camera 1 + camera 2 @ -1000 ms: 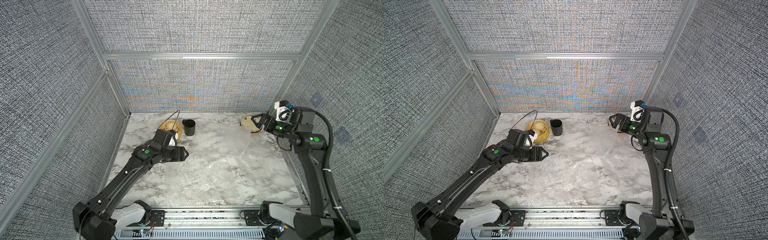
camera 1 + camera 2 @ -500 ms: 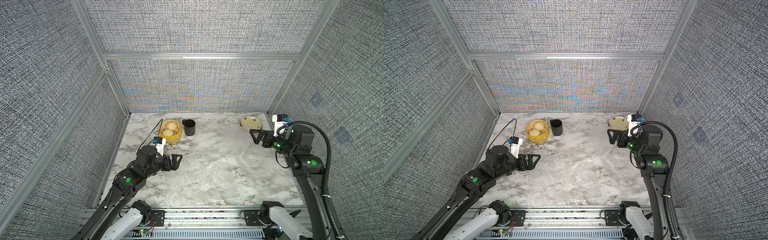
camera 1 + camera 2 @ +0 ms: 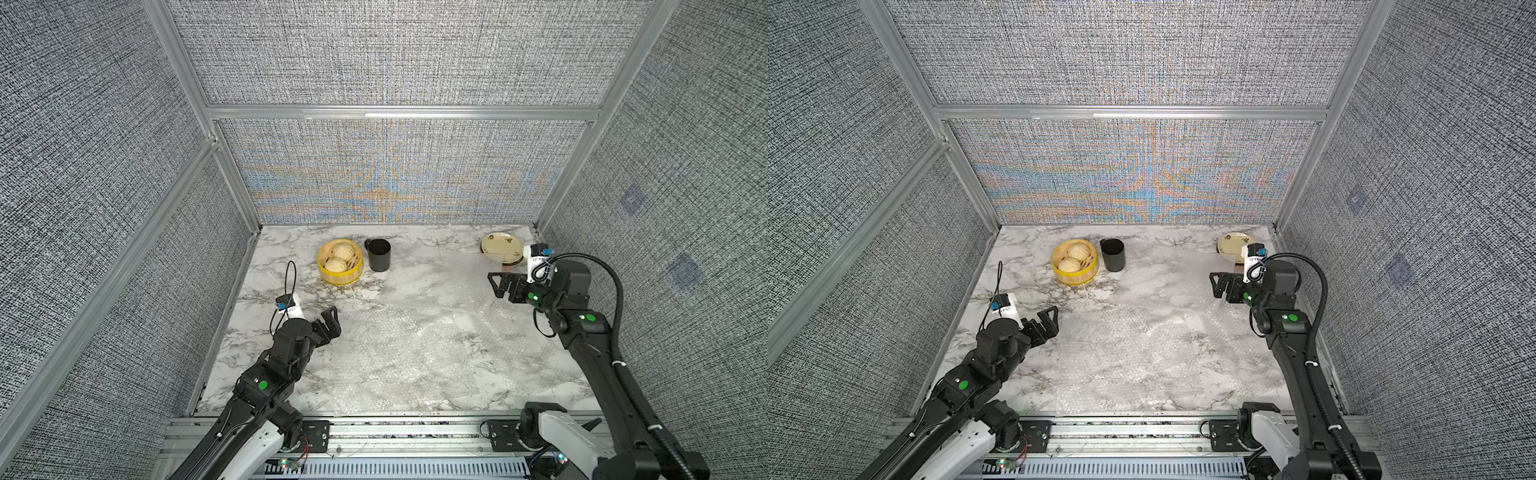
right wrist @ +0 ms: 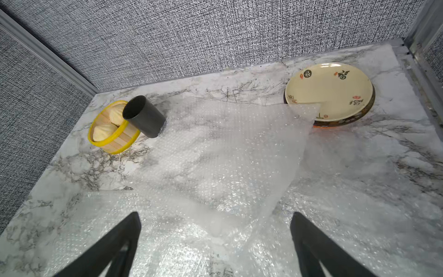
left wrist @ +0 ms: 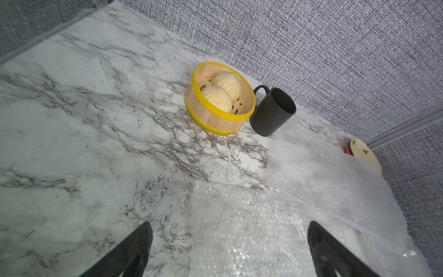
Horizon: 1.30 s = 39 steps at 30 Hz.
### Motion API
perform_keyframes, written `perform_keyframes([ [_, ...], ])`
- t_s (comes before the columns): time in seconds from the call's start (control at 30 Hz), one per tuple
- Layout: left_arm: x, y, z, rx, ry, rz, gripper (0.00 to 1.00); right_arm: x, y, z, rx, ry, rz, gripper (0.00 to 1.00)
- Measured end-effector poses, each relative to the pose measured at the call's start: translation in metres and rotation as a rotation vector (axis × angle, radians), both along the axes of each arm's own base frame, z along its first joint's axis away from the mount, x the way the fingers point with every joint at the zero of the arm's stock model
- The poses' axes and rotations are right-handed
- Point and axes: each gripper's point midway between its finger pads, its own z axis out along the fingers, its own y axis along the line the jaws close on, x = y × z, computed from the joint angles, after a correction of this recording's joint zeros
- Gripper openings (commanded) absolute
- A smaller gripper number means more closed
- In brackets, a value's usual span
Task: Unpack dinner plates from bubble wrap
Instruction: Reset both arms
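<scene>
1. Both arms have pulled back toward the near side. The left gripper (image 3: 328, 323) is off the steamer basket (image 3: 340, 262), and the right gripper (image 3: 500, 284) is off the plate corner.
2. Left gripper: jaws spread wide with nothing between them, over the left edge of the bubble wrap (image 3: 415, 332).
3. Right gripper: jaws spread and empty, above the wrap's right side.
4. Dinner plates (image 4: 328, 96) sit stacked in the far right corner. The cream plate (image 3: 500, 248) is on top and an orange plate (image 4: 322, 125) edge shows underneath.
5. The wrap lies flat across the centre and right of the marble table (image 3: 270, 266). One corner overlaps the cream plate's rim.
6. A black mug (image 3: 378, 255) stands just beside the basket.
</scene>
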Motion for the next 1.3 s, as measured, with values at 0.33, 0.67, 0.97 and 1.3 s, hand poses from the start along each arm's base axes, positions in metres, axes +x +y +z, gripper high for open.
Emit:
perform_keyframes([
  [0.33,0.023,0.017,0.009,0.197,-0.049,0.093,1.0,0.026,-0.02,-0.048,-0.027,0.052,-0.058,0.99],
  [0.67,0.045,0.018,0.009,0.329,-0.071,0.128,1.0,0.049,-0.043,-0.109,-0.068,0.083,-0.12,0.99],
  [0.97,0.062,0.014,0.003,0.392,-0.058,0.136,1.0,0.065,-0.049,-0.13,-0.106,0.051,-0.123,0.99],
  [1.3,0.078,0.044,-0.005,0.524,-0.027,0.245,1.0,0.066,-0.049,-0.139,-0.126,0.019,-0.115,0.99],
])
